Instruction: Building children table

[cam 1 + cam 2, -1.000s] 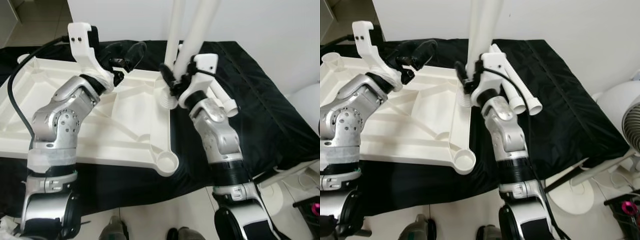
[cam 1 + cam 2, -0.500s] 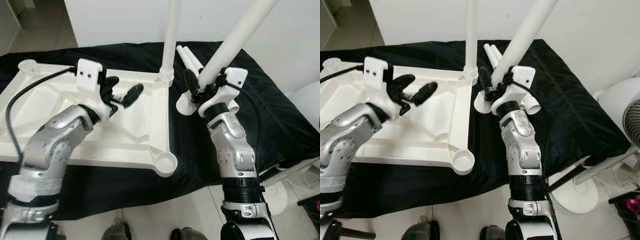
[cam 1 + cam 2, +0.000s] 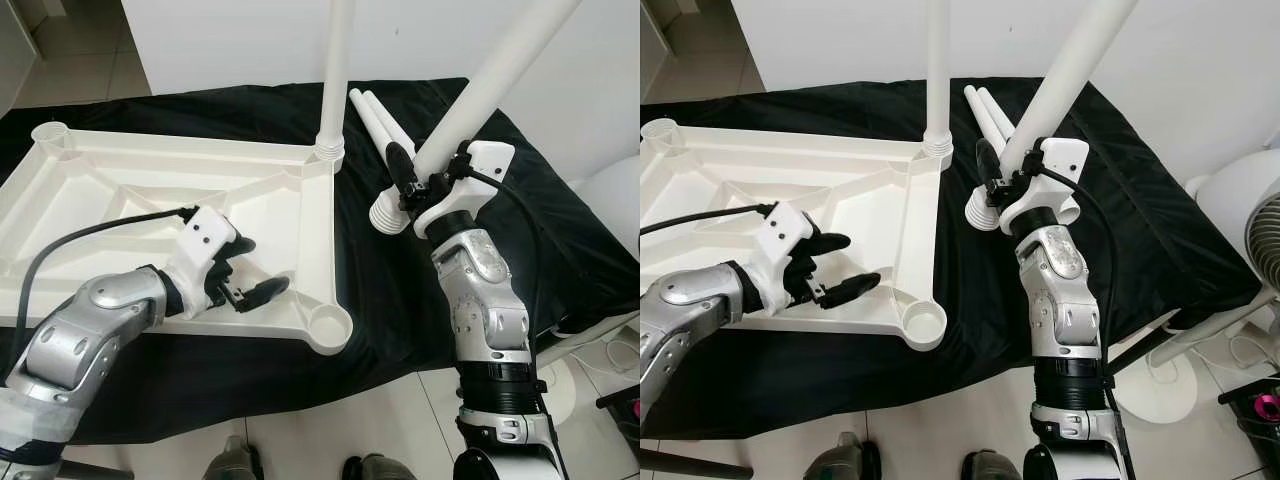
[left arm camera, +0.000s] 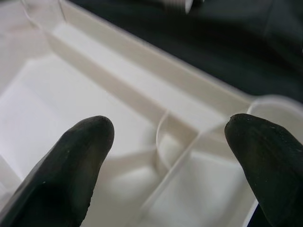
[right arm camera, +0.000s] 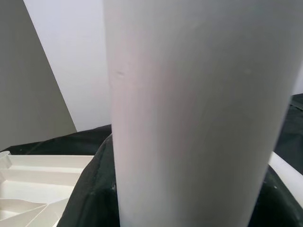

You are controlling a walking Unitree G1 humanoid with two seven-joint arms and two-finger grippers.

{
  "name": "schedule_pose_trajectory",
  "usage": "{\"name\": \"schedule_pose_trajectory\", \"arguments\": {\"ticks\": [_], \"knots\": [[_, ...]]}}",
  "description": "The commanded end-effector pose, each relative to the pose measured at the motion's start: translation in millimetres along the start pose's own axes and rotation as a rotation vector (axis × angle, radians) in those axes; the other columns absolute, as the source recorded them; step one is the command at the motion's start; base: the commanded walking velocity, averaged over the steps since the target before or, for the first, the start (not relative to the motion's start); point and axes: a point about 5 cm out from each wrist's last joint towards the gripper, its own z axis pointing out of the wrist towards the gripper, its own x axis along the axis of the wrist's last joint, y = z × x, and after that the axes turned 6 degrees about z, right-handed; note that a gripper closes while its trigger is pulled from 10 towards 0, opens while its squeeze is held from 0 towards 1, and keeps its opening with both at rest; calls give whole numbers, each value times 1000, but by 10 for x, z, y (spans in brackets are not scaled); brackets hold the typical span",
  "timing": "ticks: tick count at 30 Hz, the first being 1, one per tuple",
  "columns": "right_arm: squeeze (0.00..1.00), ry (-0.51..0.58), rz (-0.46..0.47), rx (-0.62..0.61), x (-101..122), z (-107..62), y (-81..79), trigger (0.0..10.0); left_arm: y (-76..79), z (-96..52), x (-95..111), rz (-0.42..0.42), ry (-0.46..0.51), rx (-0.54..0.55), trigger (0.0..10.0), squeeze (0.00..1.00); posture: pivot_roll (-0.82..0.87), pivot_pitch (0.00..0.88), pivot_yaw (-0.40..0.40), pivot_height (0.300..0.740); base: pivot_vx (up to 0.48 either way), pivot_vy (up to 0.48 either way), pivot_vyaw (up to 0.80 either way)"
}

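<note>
A white plastic table top (image 3: 120, 200) lies upside down on a black cloth, with round leg sockets at its corners. One white leg (image 3: 334, 70) stands upright in the far right socket. My right gripper (image 3: 415, 185) is shut on a second white leg (image 3: 480, 90), held tilted above the cloth just right of the table top, threaded end down. The leg (image 5: 199, 113) looms close in the right wrist view. My left gripper (image 3: 245, 272) is open over the table top's near edge, close to the near right socket (image 3: 331, 326). Two black fingertips show in the left wrist view.
Two spare white legs (image 3: 385, 125) lie on the black cloth (image 3: 560, 230) behind my right arm. A white fan (image 3: 1250, 240) stands on the floor at the right. A white wall rises behind the cloth.
My left gripper has drawn back from the table top's middle to its near edge. My right gripper has shifted slightly right with the tilted leg. The camera has barely shifted.
</note>
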Motion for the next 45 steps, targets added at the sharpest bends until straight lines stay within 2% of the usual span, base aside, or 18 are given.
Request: {"name": "schedule_pose_trajectory", "arguments": {"ticks": [1,2,3,5,13,18,19,20,24,26,27,30,32,36,44,45], "knots": [[0,9,-4,3,35,-11,1,10000,4,7,-50,9,-30,0,10000,0,-35,102,11,740,0,0,0],[0,8,-13,-1,42,-14,9,10000,-42,45,-226,43,-150,37,10000,0,-37,105,7,740,0,0,0],[0,8,-13,-1,42,-14,9,10000,-42,45,-226,43,-150,37,10000,0,-37,105,7,740,0,0,0],[0,7,-13,-1,51,-12,9,10000,-83,80,-315,79,-221,67,10000,0,-42,104,7,740,0,0,0],[0,8,-20,-2,68,-6,17,10000,-90,163,-359,139,-265,65,10000,0,-54,101,7,740,0,0,0],[0,10,-21,-5,74,-5,19,10000,-116,283,-341,141,-270,101,10000,0,-56,101,7,740,0,0,0],[0,10,-18,-7,72,1,12,10000,-134,376,-336,130,-274,129,10000,0,-65,103,12,740,0,0,0],[0,10,-17,-8,71,3,8,10000,-134,406,-338,122,-275,135,10000,0,-65,103,12,740,0,0,0],[0,10,-18,-8,71,4,4,10000,-125,447,-348,109,-279,146,10000,0,-68,103,14,740,0,0,0],[0,11,-15,-15,66,-14,0,10000,-126,603,-364,35,-284,240,10000,0,-86,109,22,740,0,0,0],[0,11,-15,-15,66,-14,0,10000,-126,603,-364,35,-284,240,10000,0,-86,109,22,740,0,0,0],[0,9,-12,-22,57,-37,-2,10000,-183,698,-341,-41,-276,340,10000,0,-92,113,22,740,0,0,0],[0,1,-4,-26,37,-54,-5,10000,-250,737,-300,-60,-261,406,10000,0,-92,116,19,740,0,0,0],[0,-9,8,-28,13,-67,-20,10000,-303,791,-268,-69,-252,459,10000,0,-96,119,19,740,0,0,0],[0,-27,23,-4,-23,-82,-71,10000,-355,822,-121,-65,-190,439,10000,0,-95,119,20,740,0,0,0],[0,-28,26,-3,-31,-92,-66,10000,-344,806,-32,-65,-128,390,10000,0,-92,116,21,740,0,0,0]]}}
